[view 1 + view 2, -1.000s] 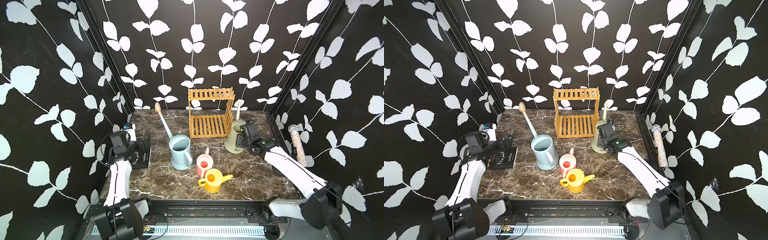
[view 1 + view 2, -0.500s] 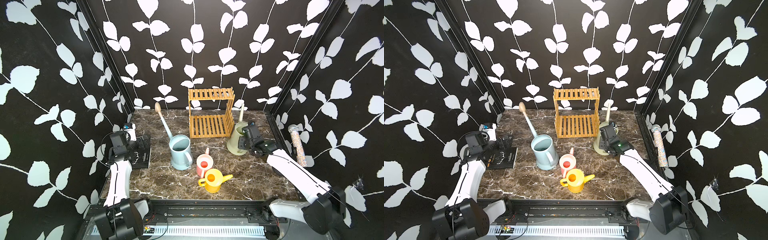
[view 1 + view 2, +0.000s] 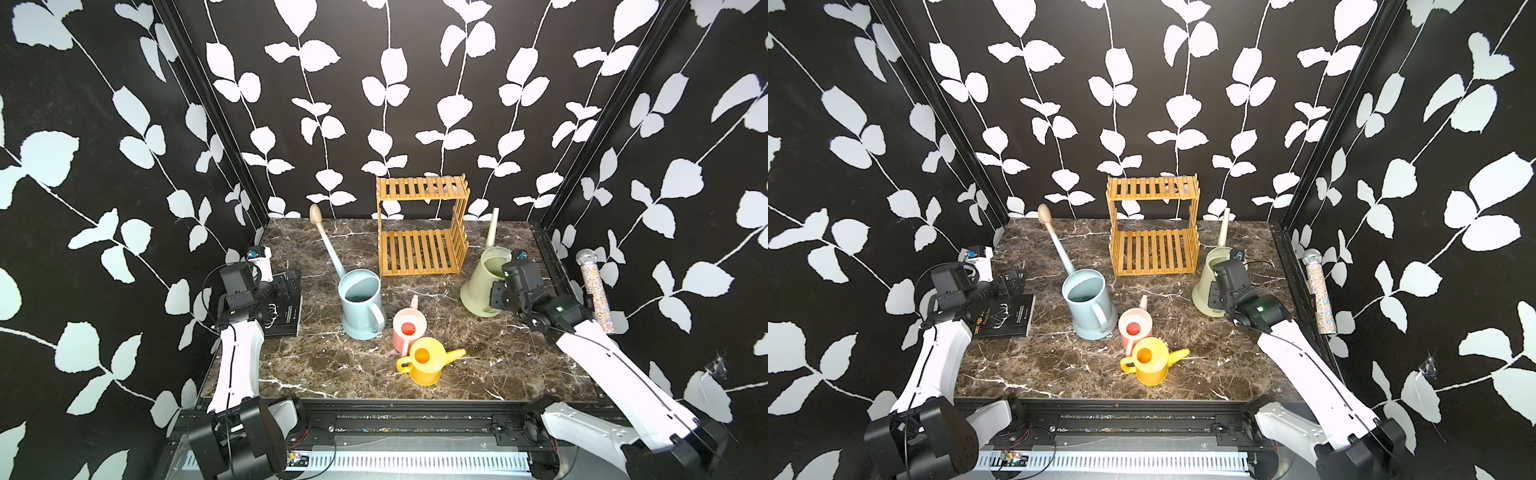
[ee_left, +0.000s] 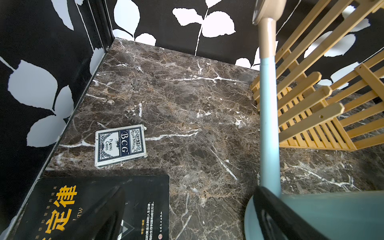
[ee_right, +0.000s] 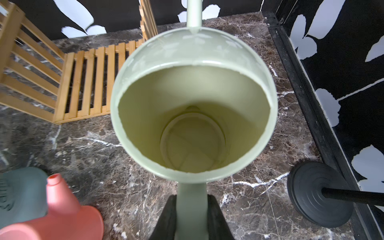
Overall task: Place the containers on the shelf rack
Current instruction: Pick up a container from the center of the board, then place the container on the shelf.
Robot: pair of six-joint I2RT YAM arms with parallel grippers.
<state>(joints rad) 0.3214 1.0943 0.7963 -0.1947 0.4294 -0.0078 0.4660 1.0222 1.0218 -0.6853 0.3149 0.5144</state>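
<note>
The right gripper (image 5: 191,207) is now closed on the handle of the sage green can (image 3: 478,286). In the picture from one second earlier its jaws are wider around this handle, so the grasp is only just completed. In the right wrist view the two black fingers (image 5: 166,216) press the handle from both sides.

The can is near the right front corner of the shelf rack (image 3: 415,249). Compared with the earlier pictures, it is a little farther from the rack, toward the arm, and it leans slightly. I cannot tell if its base has left the table.

I judge that the next step is to lift this can onto a tier of the rack; both tiers are empty. The long spout points up beside the rack's right rail and may catch on it.

The left gripper (image 3: 286,282) is unchanged: jaws wide, holding nothing, above the black book (image 3: 286,316), well left of the rack. The pale blue can (image 3: 359,307), pink can (image 3: 409,328) and yellow can (image 3: 426,361) wait in front of the rack.
</note>
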